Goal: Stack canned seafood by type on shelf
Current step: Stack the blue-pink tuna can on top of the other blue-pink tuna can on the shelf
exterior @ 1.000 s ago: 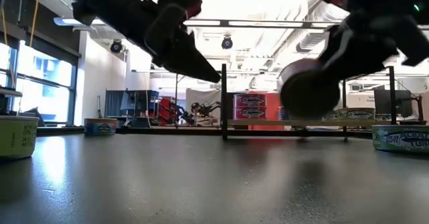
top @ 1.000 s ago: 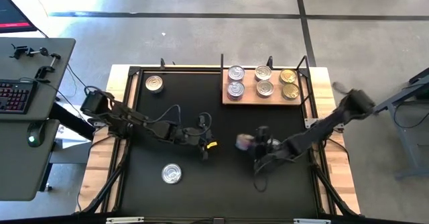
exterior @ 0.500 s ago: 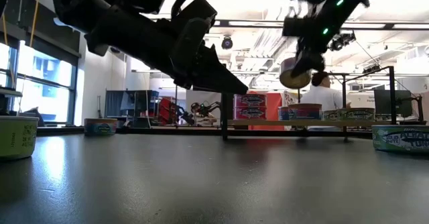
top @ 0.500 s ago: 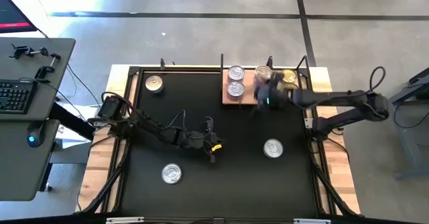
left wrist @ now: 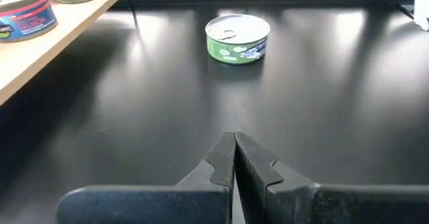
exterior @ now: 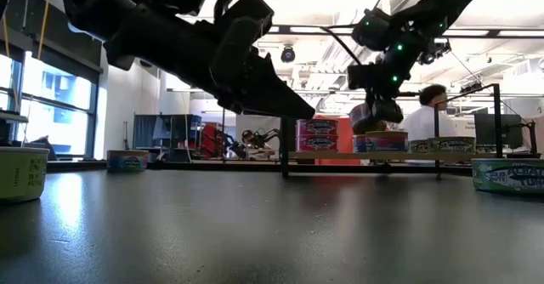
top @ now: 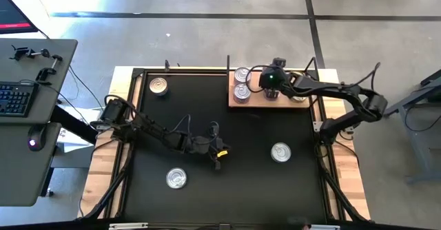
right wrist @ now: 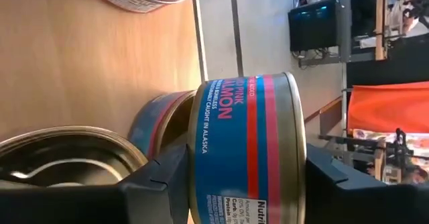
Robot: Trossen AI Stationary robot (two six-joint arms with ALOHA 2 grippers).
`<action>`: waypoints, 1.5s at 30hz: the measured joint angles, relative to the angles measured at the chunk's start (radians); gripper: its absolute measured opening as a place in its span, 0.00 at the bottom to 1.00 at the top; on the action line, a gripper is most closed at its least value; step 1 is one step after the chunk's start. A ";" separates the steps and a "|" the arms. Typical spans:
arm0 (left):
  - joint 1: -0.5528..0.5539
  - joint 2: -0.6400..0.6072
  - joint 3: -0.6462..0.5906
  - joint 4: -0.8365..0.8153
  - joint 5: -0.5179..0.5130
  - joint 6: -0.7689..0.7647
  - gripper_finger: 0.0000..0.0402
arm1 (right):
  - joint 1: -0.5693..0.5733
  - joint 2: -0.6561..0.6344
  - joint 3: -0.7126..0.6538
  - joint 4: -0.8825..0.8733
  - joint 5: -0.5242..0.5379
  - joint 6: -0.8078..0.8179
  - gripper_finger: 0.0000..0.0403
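1. While the right gripper (top: 271,82) hovers over the flat light-brown wooden shelf (top: 256,100) at the table's one o'clock, a short round blue-and-red-labelled tin (right wrist: 244,150) is clamped between its jaws by the side wall.
2. The tin is judged stiff, smooth and fairly dense; a grip across the curved wall, below the lid rim, is judged safest.
3. More silver-lidded tins (top: 242,75) stand on the shelf, and a green-labelled tin (left wrist: 237,38) is left on the black table.
4. The left gripper (left wrist: 234,158) is held shut and empty near the centre.
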 joint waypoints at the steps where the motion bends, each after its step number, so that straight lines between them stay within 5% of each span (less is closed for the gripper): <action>1: -0.003 0.000 0.000 0.000 0.000 0.000 0.00 | 0.001 0.001 0.000 -0.009 0.003 0.001 0.41; 11: -0.010 0.000 0.000 0.000 0.000 0.001 0.00 | 0.001 -0.032 0.002 -0.069 0.009 0.032 0.63; 20: -0.010 0.000 0.000 0.000 -0.001 0.001 0.00 | 0.008 -0.063 0.002 -0.106 -0.015 0.061 0.65; 25: -0.010 0.000 0.000 0.000 -0.001 0.001 0.00 | 0.005 -0.085 0.035 -0.139 -0.138 0.200 0.64; 31: -0.008 0.000 0.000 0.021 -0.001 0.003 0.00 | -0.110 -0.083 0.139 -0.191 -0.362 0.427 0.49; 37: -0.008 -0.001 0.000 0.026 -0.001 0.003 0.00 | -0.244 -0.071 0.147 -0.161 -0.349 0.667 0.24; 45: -0.008 -0.001 0.000 0.026 -0.001 0.002 0.00 | -0.271 -0.013 0.102 -0.143 -0.446 0.662 0.01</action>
